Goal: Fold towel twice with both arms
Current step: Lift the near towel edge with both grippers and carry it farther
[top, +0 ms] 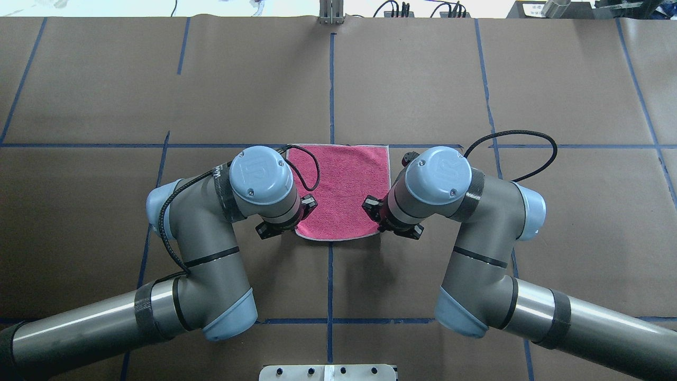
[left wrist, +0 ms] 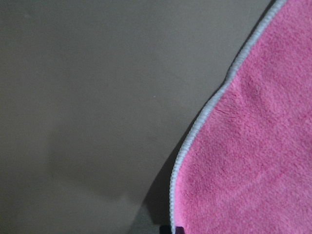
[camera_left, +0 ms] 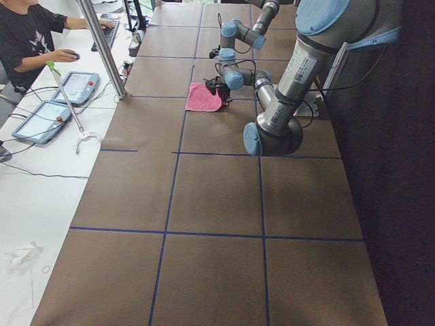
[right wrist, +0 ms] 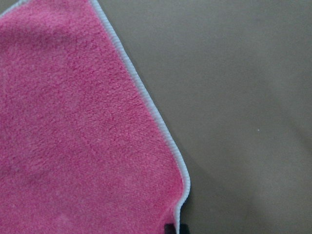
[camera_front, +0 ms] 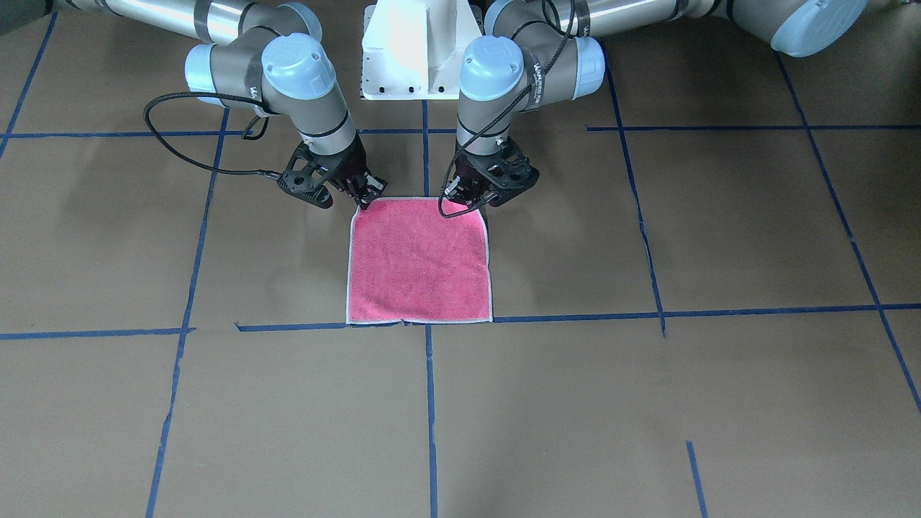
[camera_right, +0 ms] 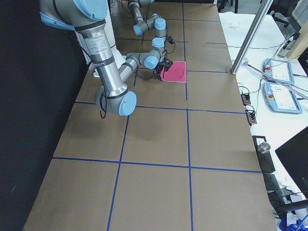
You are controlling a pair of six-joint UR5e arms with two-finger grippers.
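- The towel (camera_front: 419, 262) lies flat and unfolded on the worktop (camera_front: 647, 403), pink face up. Its two corners nearest the robot sit right at the hands, and the rest spreads out beyond them.
- The left hand (camera_front: 466, 200) is down at one of those corners and the right hand (camera_front: 365, 193) at the other, with the towel's width between them.
- I cannot tell whether either hand is pinching cloth or only poised over it. Each wrist view shows just a dark sliver of fingertip (left wrist: 165, 229) at the whitish border (left wrist: 204, 117), with the jaws out of sight.
- The step in hand looks like taking both corners for the first fold; no fold is made yet.
- To do it well, each hand should get border and terry fully between its fingers. Gripping the stitched rim alone would likely slip.
- Both hands should lift together and level, so the edge between them is taut but not stretched.
- Carry that edge over and away from the hands to the far edge, which lies along a blue tape line (camera_front: 575, 317), and land corner on corner.
- Terry is limp and clingy, so a low, slow arc should keep the lower layer from dragging.
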